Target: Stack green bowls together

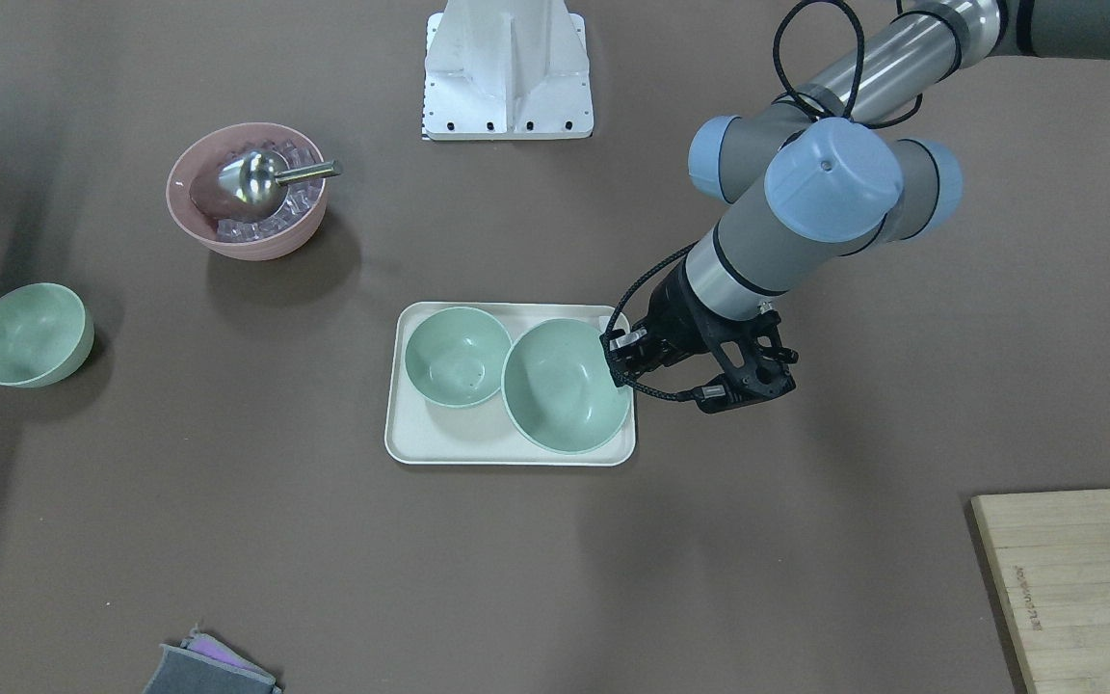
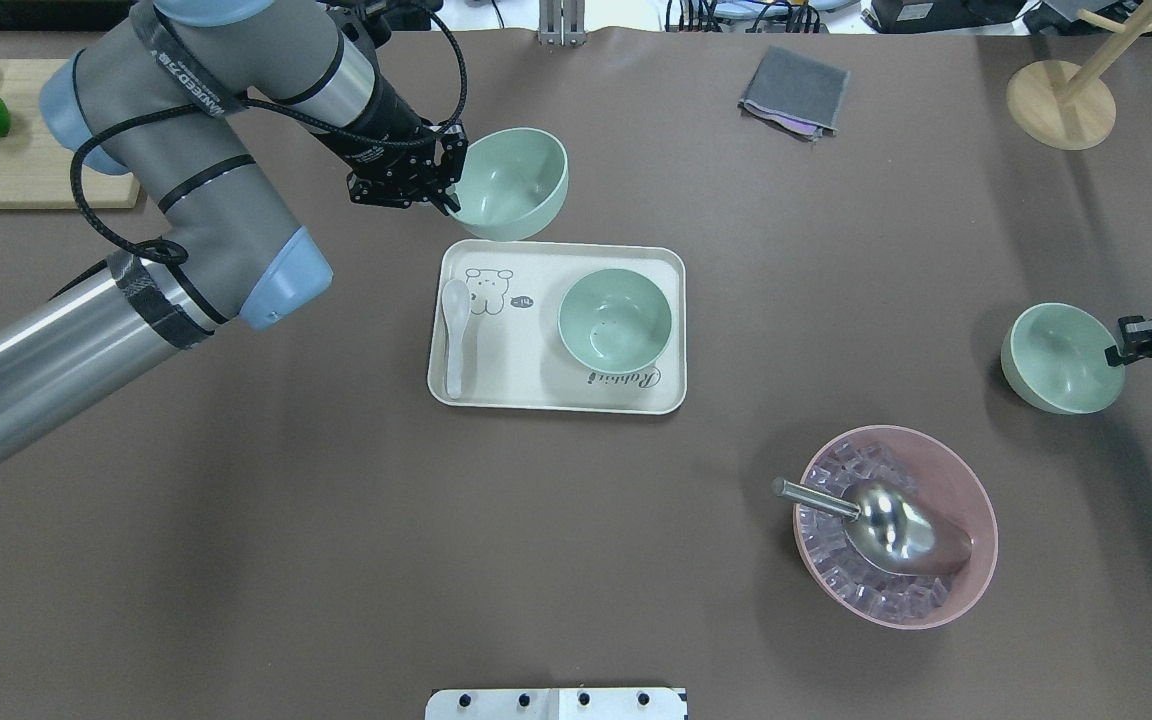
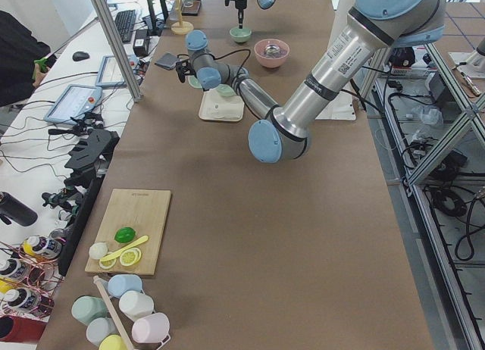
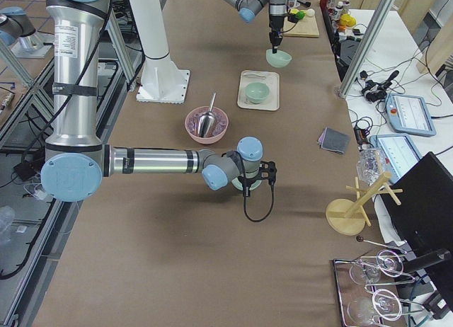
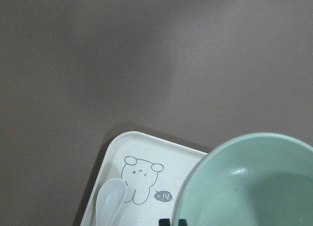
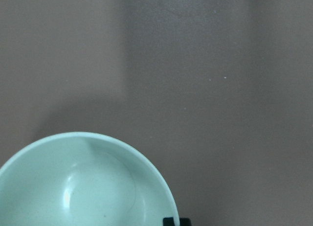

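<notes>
- Green bowls: three alike. They are small, round, pale mint and matte, with plain smooth walls and nothing inside.
- First bowl point(image 2: 514, 185): the left gripper point(image 2: 448, 190) pinches its rim, one finger inside the wall and one outside. The bowl hangs from the jaws, raised over the edge of the tray point(image 2: 496, 385).
- Second bowl point(image 2: 616, 320): sits upright on the tray, below and off to one side of the left jaws, not touching them. It has a dark speck or two on its floor.
- Third bowl point(image 2: 1061, 358): off the tray and well apart from the left jaws. The right gripper point(image 2: 1126, 345) has its jaws pressed on the rim. I cannot tell whether the bowl is clear of the table.
- Tray print: a line-drawn bear with a small dark speech bubble reading "hi", close under the left jaws. The script word "Rabbit" runs beside the second bowl.
- White spoon point(image 2: 455, 335): lies on the tray next to the bear, just below the left jaws.
- Left arm: a dark band with white lettering, too small to read reliably.
- Wooden board point(image 1: 1075, 588): a printed line along one edge, unreadable.
- Pink bowl point(image 2: 976, 520): near the right jaws. It holds clear cubes and a metal scoop point(image 2: 886, 520).
</notes>
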